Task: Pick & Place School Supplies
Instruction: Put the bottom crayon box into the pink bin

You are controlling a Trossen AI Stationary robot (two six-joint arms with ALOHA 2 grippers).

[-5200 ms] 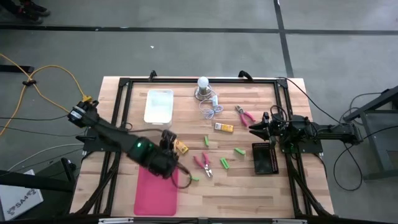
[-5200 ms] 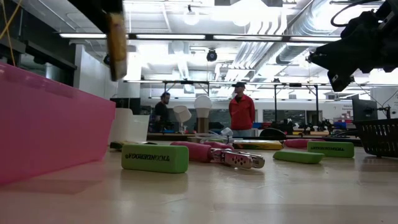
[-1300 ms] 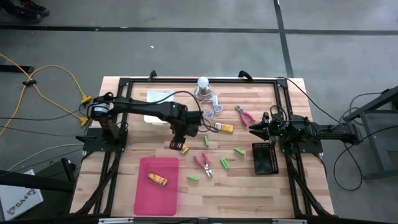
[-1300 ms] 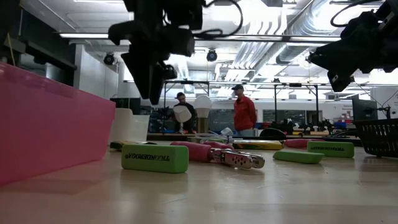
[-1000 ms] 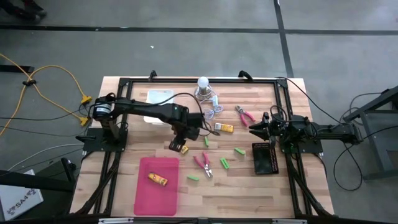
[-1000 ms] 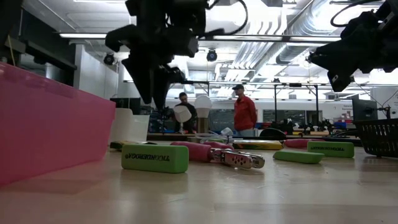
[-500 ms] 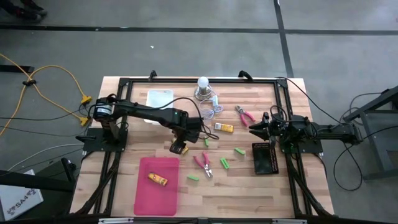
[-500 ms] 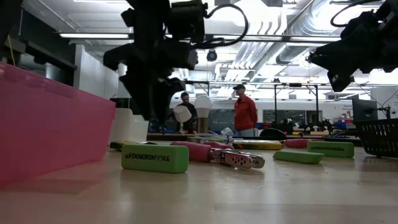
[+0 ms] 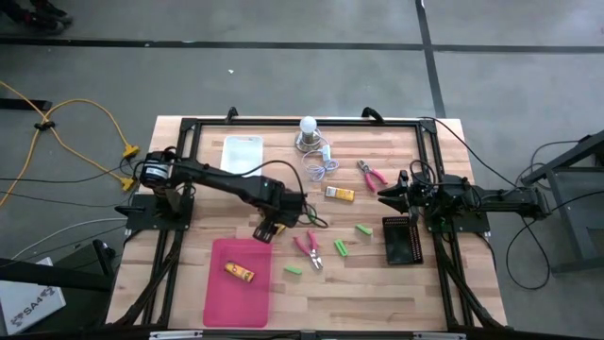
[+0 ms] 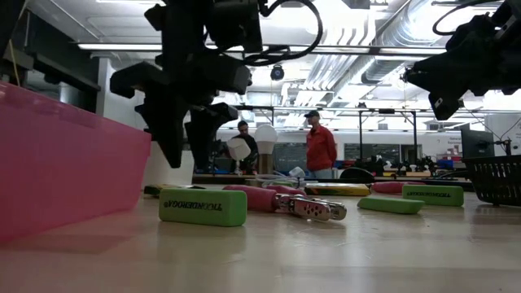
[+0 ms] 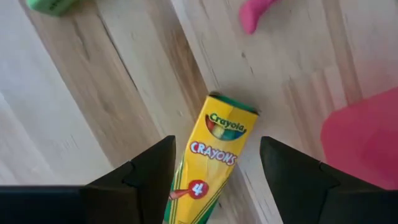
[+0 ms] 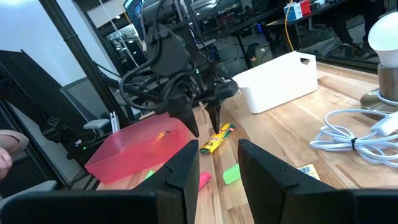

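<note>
Left gripper (image 9: 265,230): hovering low over a crayon box (image 11: 207,162), fingers (image 11: 144,171) spread and straddling it without touching, so it is pinching nothing.
Crayon box: lying flat on the wood between the open fingers; long axis running away from the wrist, its green end pointing outward and slanting toward the pink bin (image 9: 238,281).
Pink bin: sitting just beyond the fingertips, a second crayon box (image 9: 238,272) lying inside it.
Nearby supplies: pink-handled pliers (image 9: 310,249) lying just beside the left gripper on its outer side; green erasers (image 9: 341,247) scattered farther out; a third crayon box (image 9: 340,194) and second pliers (image 9: 371,174) well apart, toward the other arm.
Right gripper (image 9: 393,193): waiting above the far side of the table beside a black mesh basket (image 9: 397,240), fingers (image 12: 185,176) standing slightly apart and holding nothing.
Surface: a pale wooden tabletop (image 9: 377,293) framed by black rails, also carrying a white tray (image 9: 241,156) and a white bulb (image 9: 308,126) with a coiled cord.
Room: a bright workshop with ceiling ducts; two people (image 10: 318,149) standing far behind the table.
</note>
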